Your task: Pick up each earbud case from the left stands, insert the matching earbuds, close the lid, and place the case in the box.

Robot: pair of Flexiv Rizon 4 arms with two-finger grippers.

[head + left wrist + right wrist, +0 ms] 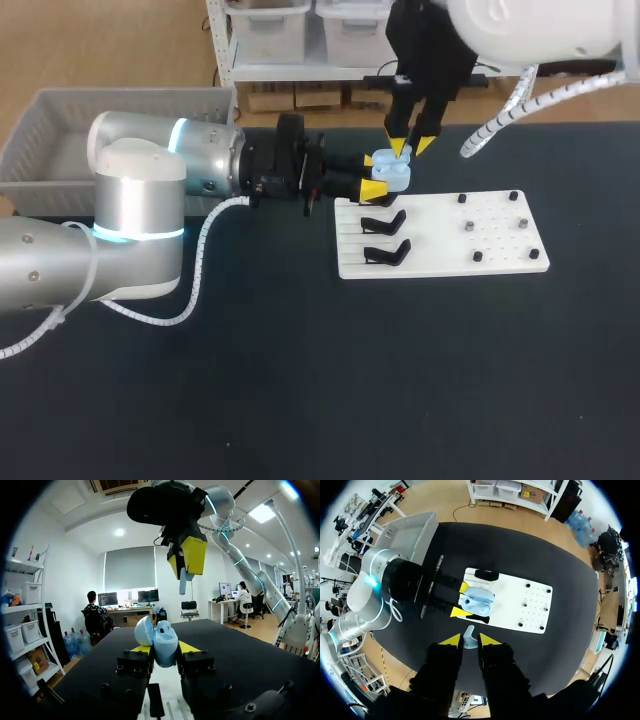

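Observation:
A light blue earbud case (392, 172) with its lid open is held just above the white board's (440, 240) far left corner, my left gripper (376, 175) shut on it from both sides. In the left wrist view the case (163, 642) stands upright between the yellow tips, lid (143, 630) tipped back. Directly above it my right gripper (412, 147) points down, shut on a light blue earbud (183, 582). The right wrist view shows that earbud (469, 636) between its tips, above the open case (477, 602).
Two black stands (385, 222) (388, 252) stand empty on the board's left part. Several small dark pegs (468, 227) dot its right part. A grey box (60, 140) sits at the table's far left, behind my left arm.

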